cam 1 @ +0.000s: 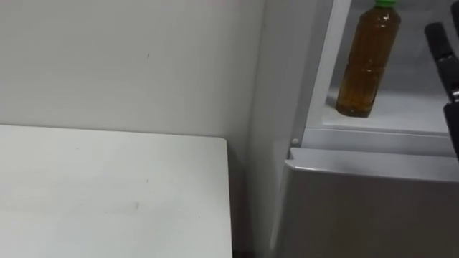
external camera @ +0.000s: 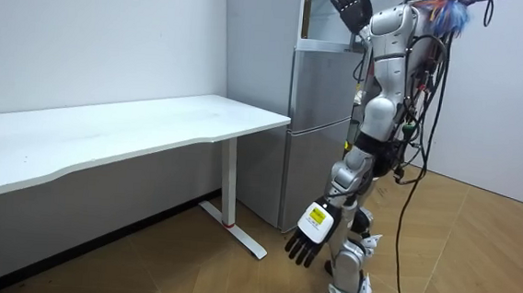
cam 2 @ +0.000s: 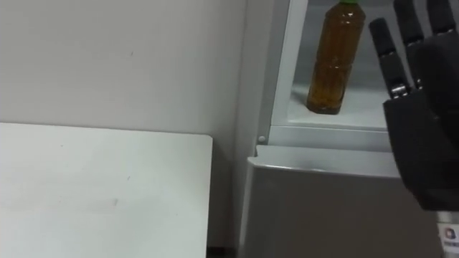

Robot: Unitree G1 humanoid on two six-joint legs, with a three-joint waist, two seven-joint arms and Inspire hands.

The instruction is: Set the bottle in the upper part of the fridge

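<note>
right hand [cam 2: 423, 136] raised, fingers straight, empty | bottle [cam 2: 336, 57] upright inside upper fridge [cam 2: 276, 72], just left of that hand, apart | left hand [external camera: 305, 247] hanging low, fingers relaxed | desk [cam 1: 107, 186] lower left

No legible text, label or number in view.

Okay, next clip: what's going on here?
The robot stands facing a grey fridge beside a white table. The bottle, amber with a green cap, stands upright on the shelf of the open upper compartment, and no hand touches it. The right hand is raised in front of that compartment, to the right of the bottle, fingers straight and empty. The left hand hangs relaxed at the robot's side. The bottle looks already placed.
</note>
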